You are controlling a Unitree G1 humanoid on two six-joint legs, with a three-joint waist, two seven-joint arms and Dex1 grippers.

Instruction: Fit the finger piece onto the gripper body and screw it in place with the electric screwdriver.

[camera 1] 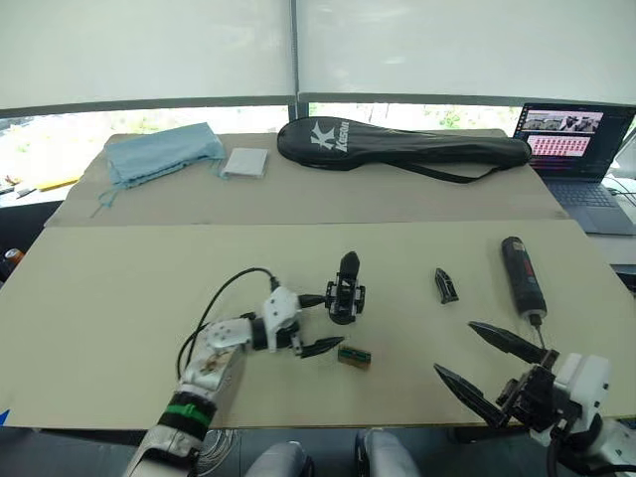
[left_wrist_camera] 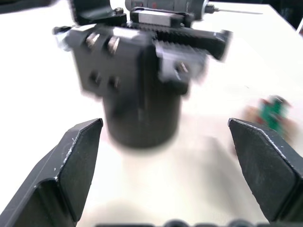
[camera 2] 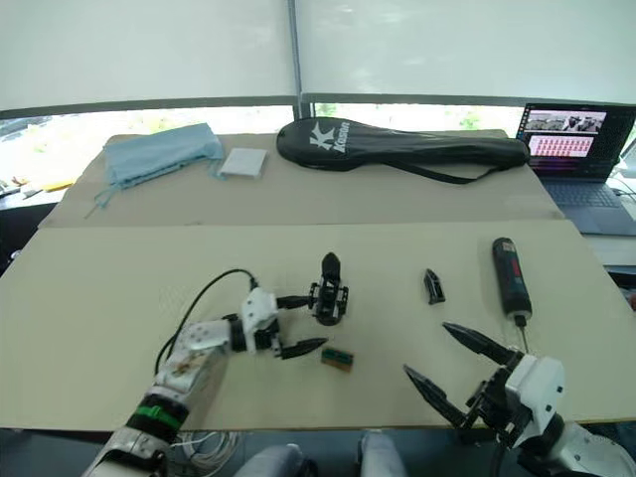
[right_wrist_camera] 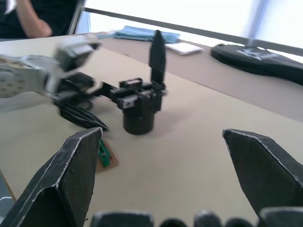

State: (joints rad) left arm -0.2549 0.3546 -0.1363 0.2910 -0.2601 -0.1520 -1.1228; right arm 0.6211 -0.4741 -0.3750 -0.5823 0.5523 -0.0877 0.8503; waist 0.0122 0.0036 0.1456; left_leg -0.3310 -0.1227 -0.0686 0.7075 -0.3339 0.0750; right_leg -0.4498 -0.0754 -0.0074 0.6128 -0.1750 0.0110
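The gripper body [camera 1: 345, 294] stands upright mid-table on its round black base, one pointed finger up; it also looms close in the left wrist view [left_wrist_camera: 142, 80]. My left gripper [camera 1: 320, 323] is open, its fingertips just left of the body's base, one fingertip close to it. The finger piece [camera 1: 445, 285] lies flat to the right. The electric screwdriver [camera 1: 522, 276] lies further right, bit toward me. My right gripper [camera 1: 480, 360] is open near the front edge, below the screwdriver's bit, holding nothing.
A small green circuit board [camera 1: 354, 356] lies just in front of the left gripper. A black racket bag [camera 1: 397, 145], blue cloth [camera 1: 162, 152] and white pad [camera 1: 244, 162] lie on the far table. A laptop [camera 1: 576, 149] sits far right. A person [right_wrist_camera: 28, 21] shows behind.
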